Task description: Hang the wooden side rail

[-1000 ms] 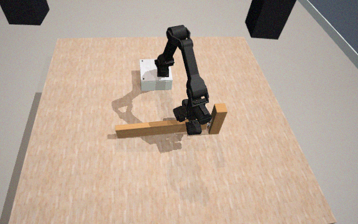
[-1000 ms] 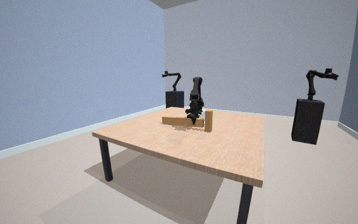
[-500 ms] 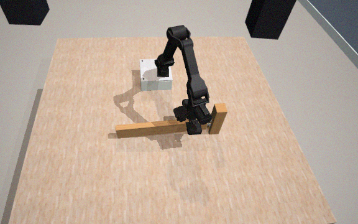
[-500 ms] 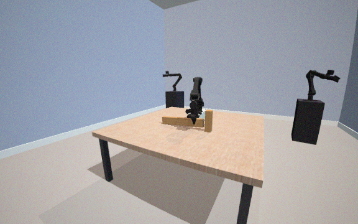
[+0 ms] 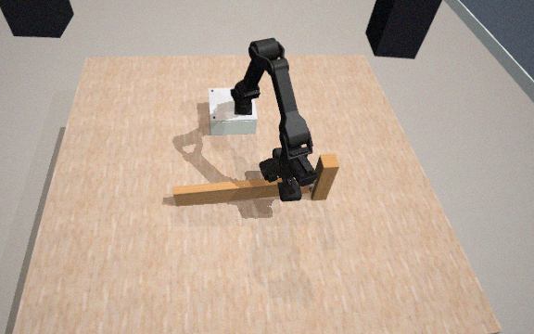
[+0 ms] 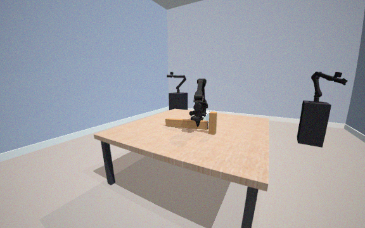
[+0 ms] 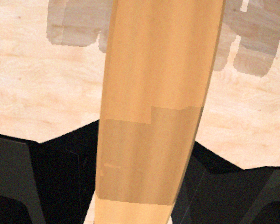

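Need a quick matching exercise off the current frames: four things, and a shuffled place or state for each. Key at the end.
1. Wooden side rail
2. Headboard post
3. Gripper
4. White box

A. under the arm's base
B. between the fingers
C. shut on a wooden piece
D. upright on the table

Pairs: 1-B, 2-D, 3-C, 4-A
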Controlling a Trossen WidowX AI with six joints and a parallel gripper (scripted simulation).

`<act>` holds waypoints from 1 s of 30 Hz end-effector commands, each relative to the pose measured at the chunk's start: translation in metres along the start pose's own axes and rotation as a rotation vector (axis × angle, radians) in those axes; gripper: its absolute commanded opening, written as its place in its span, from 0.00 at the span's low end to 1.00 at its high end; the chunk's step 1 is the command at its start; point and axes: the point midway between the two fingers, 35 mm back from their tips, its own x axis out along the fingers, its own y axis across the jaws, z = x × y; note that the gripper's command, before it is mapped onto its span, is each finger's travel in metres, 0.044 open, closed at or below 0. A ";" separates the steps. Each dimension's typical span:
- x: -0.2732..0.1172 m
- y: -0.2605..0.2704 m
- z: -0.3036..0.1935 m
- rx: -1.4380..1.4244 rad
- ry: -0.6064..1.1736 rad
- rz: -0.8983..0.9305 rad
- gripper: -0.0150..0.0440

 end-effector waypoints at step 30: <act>0.000 0.000 -0.005 0.004 0.002 0.009 0.25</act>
